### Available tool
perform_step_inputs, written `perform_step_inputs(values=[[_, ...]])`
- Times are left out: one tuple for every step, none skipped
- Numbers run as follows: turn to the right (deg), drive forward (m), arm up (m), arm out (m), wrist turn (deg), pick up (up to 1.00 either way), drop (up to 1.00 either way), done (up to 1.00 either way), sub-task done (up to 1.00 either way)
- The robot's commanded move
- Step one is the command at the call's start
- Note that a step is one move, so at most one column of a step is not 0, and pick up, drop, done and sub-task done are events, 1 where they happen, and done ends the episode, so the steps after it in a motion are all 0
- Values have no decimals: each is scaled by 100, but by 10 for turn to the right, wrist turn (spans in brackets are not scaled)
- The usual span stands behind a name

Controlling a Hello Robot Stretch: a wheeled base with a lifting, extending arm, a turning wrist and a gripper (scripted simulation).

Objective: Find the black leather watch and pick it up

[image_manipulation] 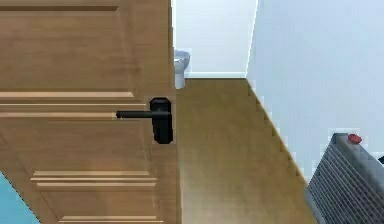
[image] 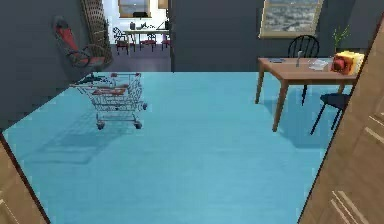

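Wooden table (image: 285, 65) at forward view's right; items (image: 345, 64) at its right edge too small to name. Gripper state: cannot tell.

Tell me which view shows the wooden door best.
The arm side view: the wooden door faces the camera, panels and dark handle plain. The forward view catches a slanted strip, likely the same door, at its right edge.
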Motion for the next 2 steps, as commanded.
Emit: perform_step_inputs(values=[[0, 100, 0, 0, 0, 0, 0, 0, 0], [30, 0, 0, 0, 0, 0, 0, 0, 0]])
